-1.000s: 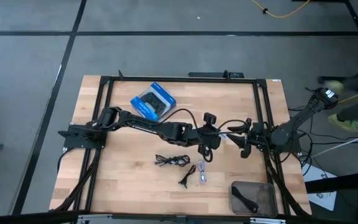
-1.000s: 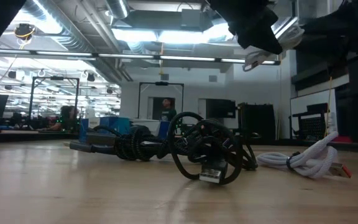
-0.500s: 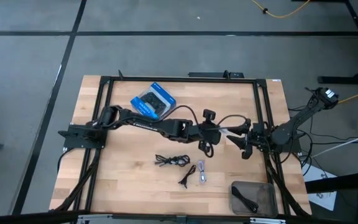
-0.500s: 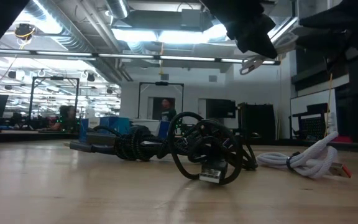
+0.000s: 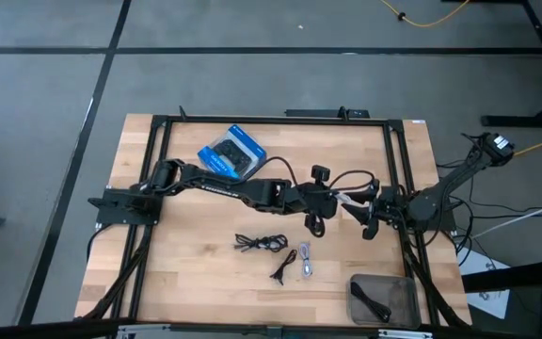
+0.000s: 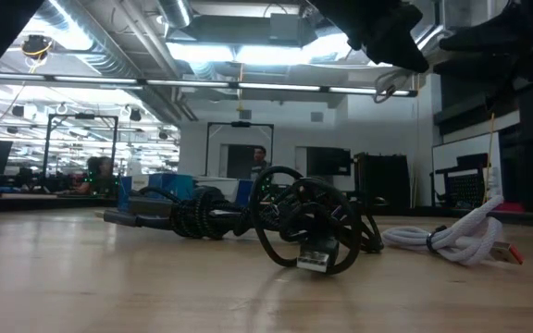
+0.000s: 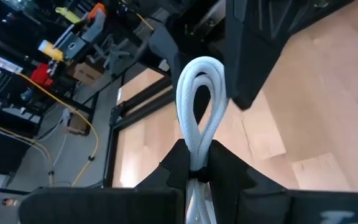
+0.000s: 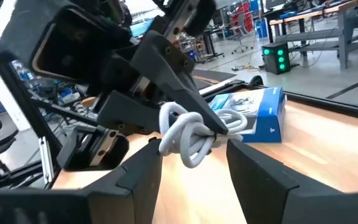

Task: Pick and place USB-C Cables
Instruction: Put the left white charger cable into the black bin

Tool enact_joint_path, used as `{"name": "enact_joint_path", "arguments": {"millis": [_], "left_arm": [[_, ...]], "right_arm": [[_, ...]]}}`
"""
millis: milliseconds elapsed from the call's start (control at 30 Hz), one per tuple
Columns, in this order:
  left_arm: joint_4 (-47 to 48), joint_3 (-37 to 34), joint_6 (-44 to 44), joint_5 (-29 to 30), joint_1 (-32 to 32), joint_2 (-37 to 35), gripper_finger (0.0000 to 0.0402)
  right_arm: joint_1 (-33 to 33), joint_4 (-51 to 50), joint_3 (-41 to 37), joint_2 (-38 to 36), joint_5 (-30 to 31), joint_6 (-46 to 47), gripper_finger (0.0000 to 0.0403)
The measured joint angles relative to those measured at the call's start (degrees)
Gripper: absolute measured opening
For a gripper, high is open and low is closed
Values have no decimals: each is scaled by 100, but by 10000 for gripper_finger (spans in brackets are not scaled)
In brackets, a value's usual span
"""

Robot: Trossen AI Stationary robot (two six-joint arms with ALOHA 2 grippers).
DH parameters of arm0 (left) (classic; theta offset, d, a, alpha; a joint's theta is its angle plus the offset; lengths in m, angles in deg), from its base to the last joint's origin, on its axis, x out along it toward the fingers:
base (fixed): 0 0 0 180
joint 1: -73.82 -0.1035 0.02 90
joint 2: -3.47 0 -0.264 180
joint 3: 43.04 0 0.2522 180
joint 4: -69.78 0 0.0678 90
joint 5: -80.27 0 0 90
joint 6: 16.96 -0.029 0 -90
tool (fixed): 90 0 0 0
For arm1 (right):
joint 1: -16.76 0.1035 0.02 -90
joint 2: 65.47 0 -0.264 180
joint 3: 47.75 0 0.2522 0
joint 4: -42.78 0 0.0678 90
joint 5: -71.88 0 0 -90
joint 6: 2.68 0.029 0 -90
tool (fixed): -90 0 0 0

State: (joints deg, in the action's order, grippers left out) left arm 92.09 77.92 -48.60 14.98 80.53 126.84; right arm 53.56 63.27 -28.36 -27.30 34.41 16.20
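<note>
My left gripper [image 5: 332, 200] reaches in from the table's left and is shut on a white-grey USB-C cable [image 7: 202, 62], bundled in loops and held above mid-table. My right gripper [image 5: 365, 215] faces it from the right, open. In the right wrist view its two fingers stand on either side of the bundle [image 8: 185, 140], with no touch showing. Three more cables lie flat on the wood nearer the front edge: a black one [image 5: 260, 243], another black one [image 5: 280, 268] and a white-grey one [image 5: 306, 264]. My left gripper pinches the white-grey cable's bundled strands [image 7: 196, 149] between its two fingers [image 7: 225, 174]. Several strands are caught together, and a loop end sticks out past the fingertips. The fingers come roughly level from the table's left. The bundle is lifted clear of the table [image 6: 389, 88].
A blue box picturing a game controller [image 5: 232, 155] lies behind the arms, toward the far edge. A dark tray [image 5: 354, 287] with a black cable in it sits at the near right corner. A black frame runs round the tabletop. A person stands far off in the room.
My left gripper has carried the white-grey cable a little toward the table's right and slightly up, closer to the right gripper, staying shut on it. The cables on the table have kept still.
</note>
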Motion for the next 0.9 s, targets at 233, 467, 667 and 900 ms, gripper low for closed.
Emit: {"name": "enact_joint_path", "arguments": {"millis": [233,467,667,900], "left_arm": [[-8,0,9,-7,29,0,28],[-1,0,22,-396,20,0,31],[39,-2,-2,-162,53,0,98],[974,-5,0,1008,284,-298,124]], "right_arm": [[-71,12,0,-1,3,64,184],[-71,17,0,-1,-50,338,98],[-74,15,0,-1,-134,294,22],[-31,29,0,-61,-197,232,22]]}}
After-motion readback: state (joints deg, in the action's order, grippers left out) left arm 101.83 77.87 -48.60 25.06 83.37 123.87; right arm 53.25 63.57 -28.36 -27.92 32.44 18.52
